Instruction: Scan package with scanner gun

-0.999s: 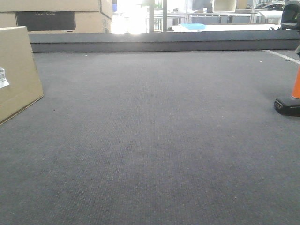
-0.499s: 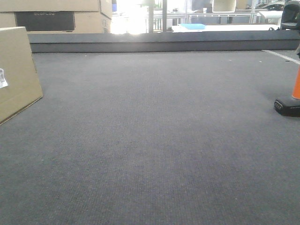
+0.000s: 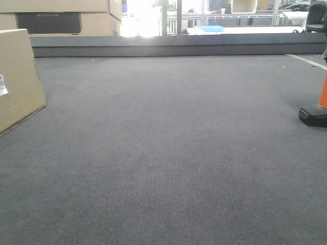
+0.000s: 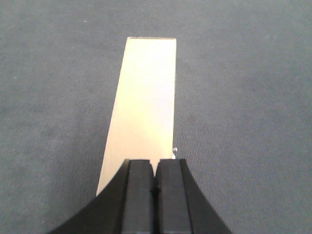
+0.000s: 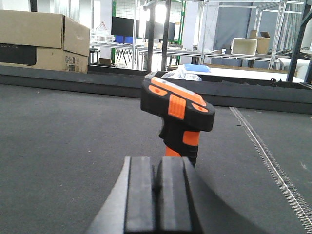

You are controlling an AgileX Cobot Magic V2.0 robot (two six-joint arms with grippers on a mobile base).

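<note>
Grey carpet-like matting covers the broad surface [image 3: 168, 153] from the near edge to a low dark ledge [image 3: 179, 46] running across the back. Beyond the ledge are bright windows and metal racking. Stacked cartons [image 3: 61, 18] with a dark printed panel sit in the upper left of the front view.

At the far left of that view stands the package [image 3: 18, 76], a plain brown box resting on its edge and cut off by the frame. A small white label [image 3: 2, 86] on its broad face is just visible at the picture's border. Well apart from it, at the far right edge, is the scanner gun [image 3: 323, 97]. Its black foot rests on the matting and its orange handle rises out of frame.

From the left wrist view, the left fingers [image 4: 139, 195] sit at the bottom centre, pressed together with only a thin seam between them. The package's narrow top face runs away from them up the middle of the picture. I cannot tell whether they touch the cardboard.

From the right wrist view, the right fingers [image 5: 141, 195] are likewise together at the bottom centre. The scanner stands upright just past them, its dark head with orange buttons angled toward the upper left. The lower part of its handle is hidden behind the fingers, so I cannot tell whether they touch it.
</note>
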